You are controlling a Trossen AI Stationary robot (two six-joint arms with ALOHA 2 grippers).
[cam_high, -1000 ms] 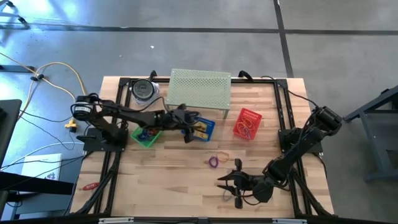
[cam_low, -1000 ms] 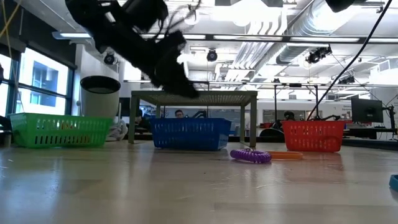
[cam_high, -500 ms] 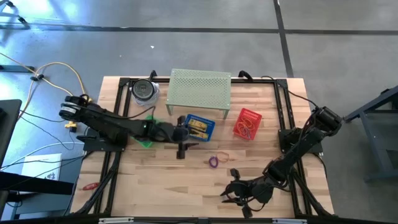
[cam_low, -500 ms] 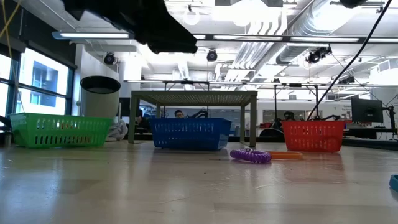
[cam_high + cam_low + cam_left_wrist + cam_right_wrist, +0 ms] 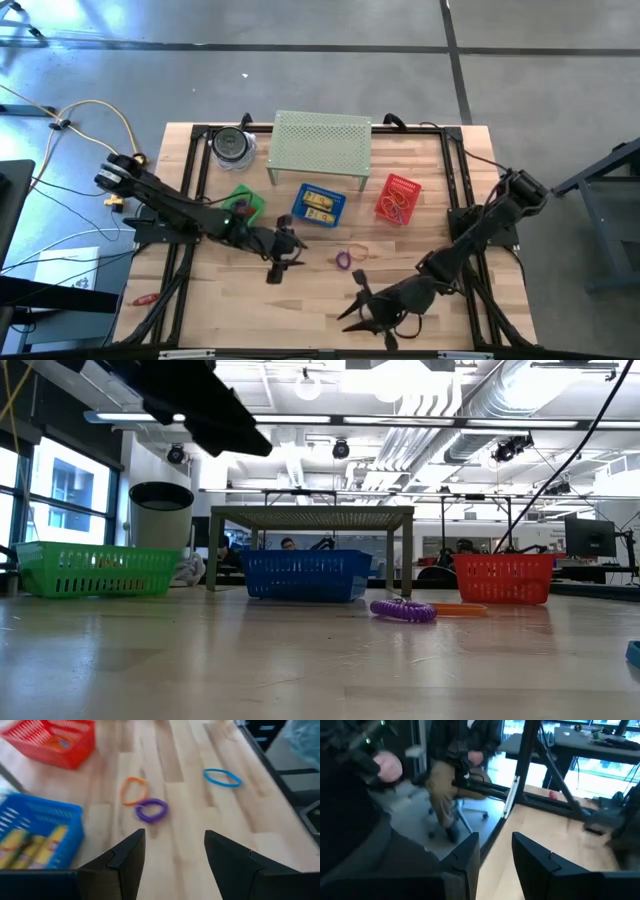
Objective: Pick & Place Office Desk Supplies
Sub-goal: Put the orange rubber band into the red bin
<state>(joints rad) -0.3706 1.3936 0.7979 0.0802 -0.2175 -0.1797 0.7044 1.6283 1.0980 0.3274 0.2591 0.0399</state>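
Note:
A purple loop (image 5: 343, 260) and an orange band loop (image 5: 357, 251) lie flat on the wooden table, near its middle. A blue loop (image 5: 222, 778) lies farther off in the left wrist view. My left gripper (image 5: 282, 258) hovers open to the left of the purple loop (image 5: 151, 810), with nothing between its fingers. Beside it stands the blue basket (image 5: 320, 205) with yellow blocks (image 5: 35, 842) inside. My right gripper (image 5: 352, 308) is raised near the table's near edge, open (image 5: 496, 845) and holding nothing. It points toward the room on the left.
A green basket (image 5: 243, 205) and a red basket (image 5: 398, 198) flank the blue one. A perforated stand (image 5: 322, 140) and a round container (image 5: 230, 145) are at the far side. A person sits on a chair (image 5: 455, 775) beyond the table's edge.
My left gripper has swung away from above the blue basket toward the table's near edge and now hovers over bare wood. My right gripper has risen and rolled, moving slightly toward the near edge. The loops have stayed in place.

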